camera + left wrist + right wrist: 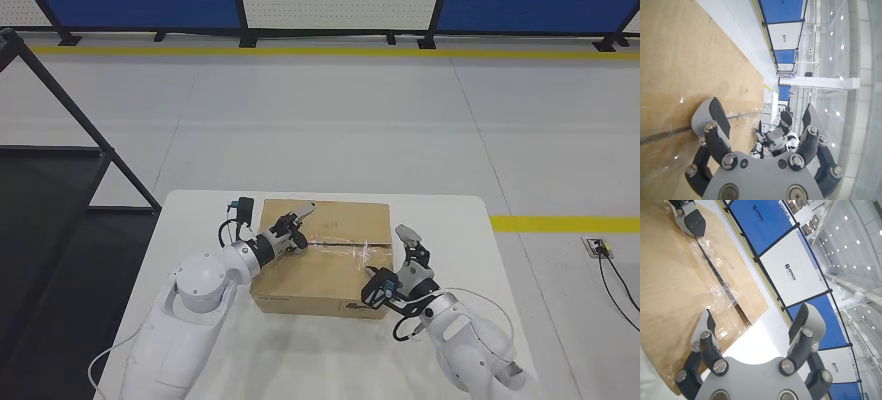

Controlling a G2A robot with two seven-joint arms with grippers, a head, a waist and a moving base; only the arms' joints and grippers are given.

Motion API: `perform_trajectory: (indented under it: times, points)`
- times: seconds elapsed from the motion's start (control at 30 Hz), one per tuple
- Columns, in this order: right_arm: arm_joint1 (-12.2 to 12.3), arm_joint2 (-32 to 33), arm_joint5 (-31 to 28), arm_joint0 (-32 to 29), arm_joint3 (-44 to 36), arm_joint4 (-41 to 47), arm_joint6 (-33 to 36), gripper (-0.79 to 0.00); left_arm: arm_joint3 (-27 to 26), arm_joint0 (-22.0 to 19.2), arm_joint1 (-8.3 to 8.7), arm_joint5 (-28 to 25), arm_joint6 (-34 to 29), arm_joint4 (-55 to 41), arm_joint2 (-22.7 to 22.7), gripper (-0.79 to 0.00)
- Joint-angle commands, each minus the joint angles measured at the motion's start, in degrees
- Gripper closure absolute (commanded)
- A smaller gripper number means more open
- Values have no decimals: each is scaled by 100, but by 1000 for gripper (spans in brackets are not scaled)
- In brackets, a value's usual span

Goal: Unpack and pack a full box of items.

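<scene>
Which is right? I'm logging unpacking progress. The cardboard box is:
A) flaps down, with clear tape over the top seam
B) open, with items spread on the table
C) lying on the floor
A: the box sits on the table, its flaps down and crinkled clear tape over the top seam.

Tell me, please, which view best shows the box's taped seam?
The right wrist view: the taped seam runs close, and its gap at the end of the box is plain. The left wrist view shows it obliquely; the top view, as a faint line.
</scene>
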Motion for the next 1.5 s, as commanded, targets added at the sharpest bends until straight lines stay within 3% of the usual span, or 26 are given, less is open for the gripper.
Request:
perform_trajectory:
  times: [0.0,0.87,1.0,1.1,1.23,1.3,1.47]
  points:
    - [-18,-11,81,6,22,42,-41,-785,0,0,0,0,0,0,0,-785]
    - [-241,318,1043,-11,194,725,105,-785,0,0,0,0,0,0,0,-785]
    - [-245,584,731,-137,96,1520,-162,-785,0,0,0,0,0,0,0,-785]
    - [-246,807,142,-129,40,2465,-171,-785,0,0,0,0,0,0,0,-785]
    - [-222,1215,-1469,114,300,4605,368,-785,0,0,0,0,0,0,0,-785]
    - [-203,1304,-1774,217,352,4858,630,-785,0,0,0,0,0,0,0,-785]
    - [-203,1304,-1774,217,352,4858,630,-785,0,0,0,0,0,0,0,-785]
